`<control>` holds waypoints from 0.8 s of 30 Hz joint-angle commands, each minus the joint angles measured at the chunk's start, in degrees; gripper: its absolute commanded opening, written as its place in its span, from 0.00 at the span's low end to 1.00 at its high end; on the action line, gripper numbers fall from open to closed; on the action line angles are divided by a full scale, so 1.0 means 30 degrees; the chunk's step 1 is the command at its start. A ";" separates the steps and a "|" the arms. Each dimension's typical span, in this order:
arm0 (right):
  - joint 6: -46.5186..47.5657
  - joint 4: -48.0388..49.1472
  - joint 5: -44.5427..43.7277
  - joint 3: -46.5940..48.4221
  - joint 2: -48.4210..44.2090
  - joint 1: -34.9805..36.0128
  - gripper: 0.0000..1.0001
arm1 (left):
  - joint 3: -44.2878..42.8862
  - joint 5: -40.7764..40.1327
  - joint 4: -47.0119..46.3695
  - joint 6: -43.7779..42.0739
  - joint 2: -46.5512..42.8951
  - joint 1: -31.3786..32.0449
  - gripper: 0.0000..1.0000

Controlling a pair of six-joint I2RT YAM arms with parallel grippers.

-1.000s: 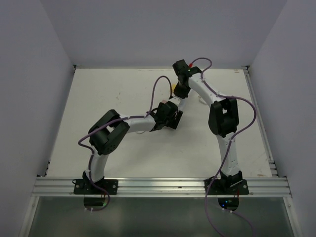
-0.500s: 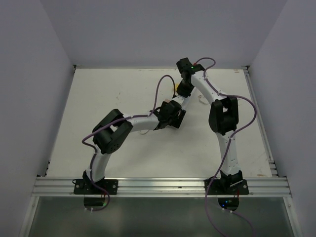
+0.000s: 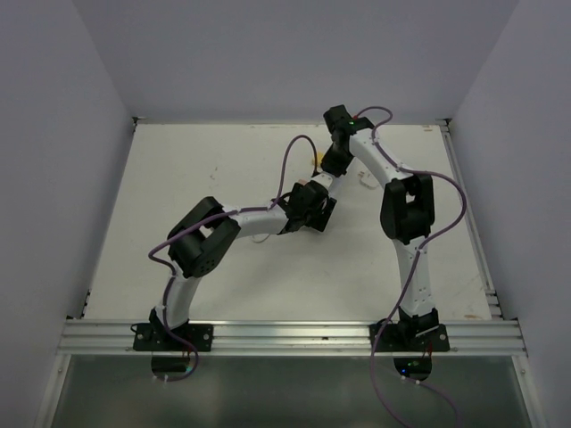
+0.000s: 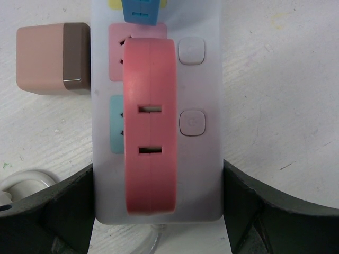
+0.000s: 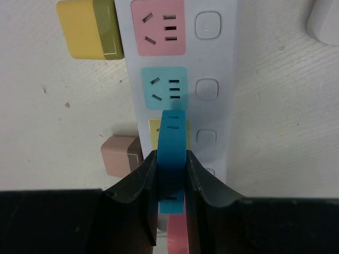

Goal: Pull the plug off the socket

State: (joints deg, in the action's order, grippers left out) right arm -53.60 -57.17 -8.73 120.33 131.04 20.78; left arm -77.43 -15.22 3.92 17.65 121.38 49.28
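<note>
The white power strip lies on the table with pink and blue outlet faces and shows in the right wrist view too. A red plug sits on its near end. My left gripper is shut on that end, one finger against each long side. My right gripper is shut on a blue plug that stands over a yellow outlet face; whether its prongs are in is hidden. In the top view both grippers meet at mid table and cover the strip.
A pink and brown cube lies beside the strip's left side, and a yellow cube lies farther along it. The looped white cord is by my left finger. A white object lies to the right.
My right arm's wrist has shifted a little to the right and back over the strip. My left arm has moved slightly to the right and stays at the strip's near end.
</note>
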 commanded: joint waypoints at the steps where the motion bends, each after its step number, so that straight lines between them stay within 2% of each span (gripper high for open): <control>1: -0.1086 0.3170 0.4315 -0.0645 -0.2400 0.0166 0.00 | 0.1757 0.2730 0.6104 -0.1694 0.3513 0.0918 0.00; 8: -0.1087 0.3764 0.5225 -0.1002 -0.2988 -0.0362 0.00 | 0.1669 0.2789 0.6192 -0.1752 0.3630 0.0918 0.00; 14: -0.0589 0.1158 0.3092 0.1340 -0.2228 -0.0158 0.00 | 0.1610 0.2760 0.6251 -0.1752 0.3690 0.0918 0.00; 24: -0.0179 -0.0193 0.0804 0.1989 -0.1201 0.0691 0.00 | 0.1581 0.2790 0.6280 -0.1753 0.3631 0.0918 0.00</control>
State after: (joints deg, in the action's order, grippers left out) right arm -53.41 -58.17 -6.09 124.42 128.73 21.04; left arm -78.65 -13.96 2.83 16.29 122.52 49.69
